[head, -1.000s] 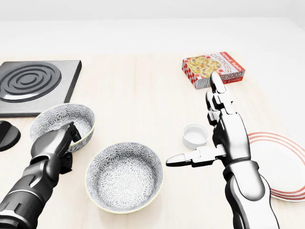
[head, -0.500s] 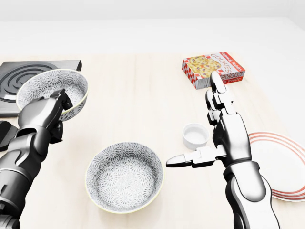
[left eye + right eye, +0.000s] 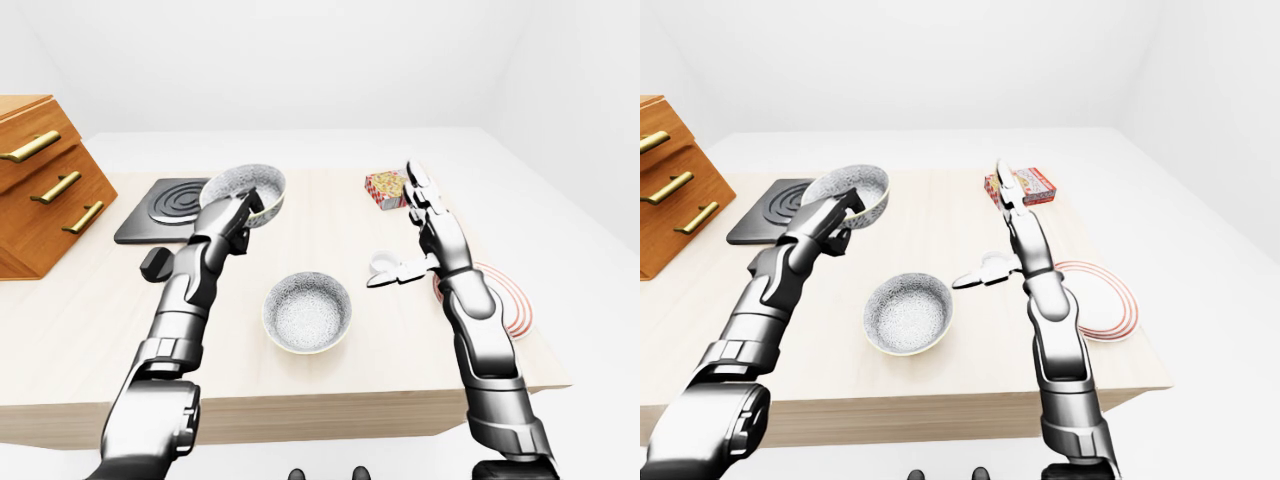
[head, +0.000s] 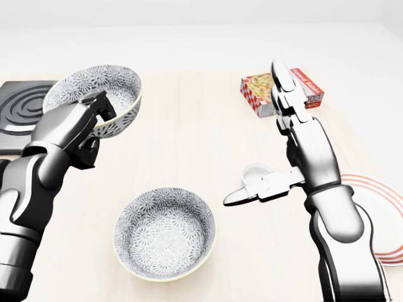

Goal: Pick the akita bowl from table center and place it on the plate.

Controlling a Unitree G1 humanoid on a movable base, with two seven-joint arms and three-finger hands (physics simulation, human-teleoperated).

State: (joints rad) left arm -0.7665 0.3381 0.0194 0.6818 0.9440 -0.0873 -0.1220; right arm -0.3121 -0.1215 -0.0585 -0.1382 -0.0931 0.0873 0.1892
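Two grey-patterned bowls look alike. One bowl [image 4: 165,231] rests on the table at the lower middle of the head view. The other bowl [image 4: 104,94] hangs tilted in the air at the upper left, with my left hand [image 4: 99,113] shut on its near rim. My right hand [image 4: 259,141] is open, fingers pointing up and thumb stretched left, raised over the table right of the resting bowl. The white plate [image 4: 381,207] with red rings lies at the right edge, partly hidden by my right forearm.
A small white cup [image 4: 255,173] sits under my right thumb. A cookie box [image 4: 286,93] lies behind the right hand. A black burner plate [image 4: 22,107] is at the left, a black knob [image 3: 152,262] near it, and a wooden drawer cabinet [image 3: 40,185] stands at the far left.
My left hand has lifted the held bowl off the table and carried it up and to the right. My right hand has risen slightly. The resting bowl has not moved.
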